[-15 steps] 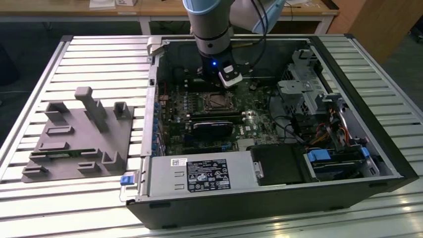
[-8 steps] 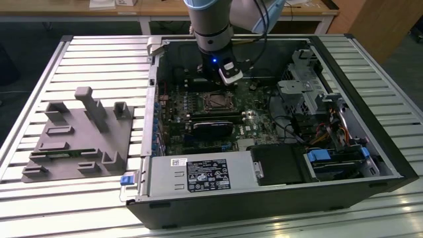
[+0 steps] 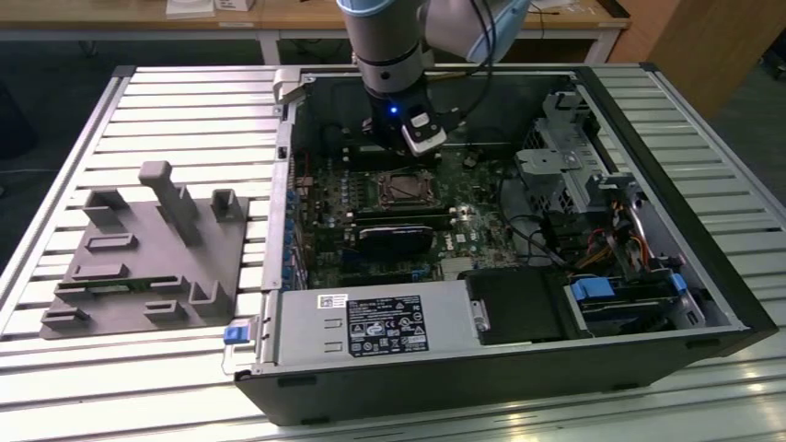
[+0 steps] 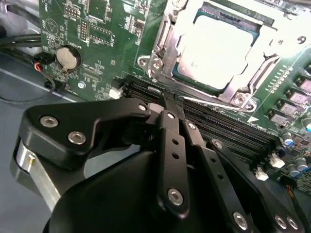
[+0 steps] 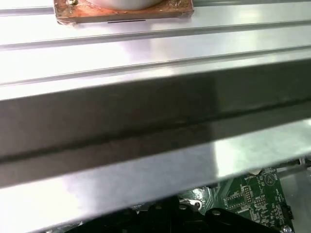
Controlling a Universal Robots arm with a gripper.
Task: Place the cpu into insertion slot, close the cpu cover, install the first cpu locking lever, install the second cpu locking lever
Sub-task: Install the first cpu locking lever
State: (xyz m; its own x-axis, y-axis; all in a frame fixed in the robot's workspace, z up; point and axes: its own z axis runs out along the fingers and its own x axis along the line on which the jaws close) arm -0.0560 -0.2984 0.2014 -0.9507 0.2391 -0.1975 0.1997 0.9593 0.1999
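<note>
In the second wrist view the cpu (image 4: 216, 46) lies with its pale metal face up in the insertion slot (image 4: 167, 36), green board around it. The silvery cpu cover (image 4: 243, 92) lies flat over it, framing the chip through its window. A thin locking lever (image 4: 218, 104) runs along the socket's near edge, beside the black memory slots. My gripper (image 4: 172, 102) is shut, its black fingertips together at the end of that lever; whether they touch it I cannot tell. In the exterior view the gripper (image 3: 418, 152) hangs just behind the socket (image 3: 403, 189) inside the open computer case.
The case walls (image 3: 289, 166) close in the motherboard. A black graphics card (image 3: 396, 241) lies in front of the socket, drive cages (image 3: 565, 175) and cables to the exterior view's right. A grey fixture block (image 3: 147, 249) sits on the slatted table at the left. A coin battery (image 4: 67, 58) sits on the board.
</note>
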